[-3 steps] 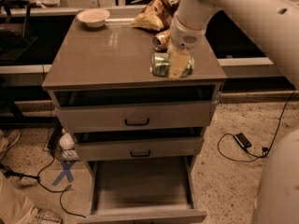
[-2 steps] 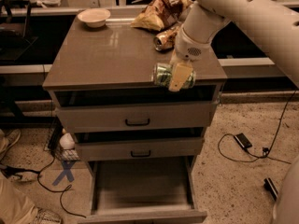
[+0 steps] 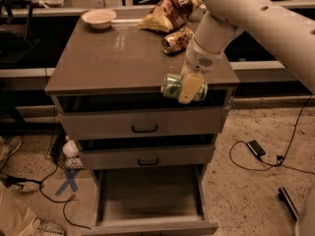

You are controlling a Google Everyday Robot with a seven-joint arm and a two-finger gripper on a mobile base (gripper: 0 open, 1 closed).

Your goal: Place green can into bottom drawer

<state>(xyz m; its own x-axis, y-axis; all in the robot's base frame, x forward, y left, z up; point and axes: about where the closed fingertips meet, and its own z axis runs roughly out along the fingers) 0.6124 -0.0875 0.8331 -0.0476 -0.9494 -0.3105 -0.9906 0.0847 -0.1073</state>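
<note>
Green can: lies on its side in the air, just beyond the front edge of the desk and higher than the top drawer. It touches neither.

Tool: hangs at the end of the white arm, which reaches in from the upper right. It is closed across the body of the green can, one pale finger crossing the label, and carries nothing else. The crosswise hold probably suits a can picked up lying flat.

Bottom drawer: pulled fully out, with a bare grey floor. It sits well below the can and a little to its left. It is open so the load can go straight down past the closed fronts above.

Top drawer and middle drawer: both shut, black handles showing.

Orange-brown can: on its side on the desk, near the arm. It is not the item wanted.

Crisp bag and bowl: at the back of the desk, well apart from the work.

Stage, by judgement: carrying. Lowering and release are not yet done.
</note>
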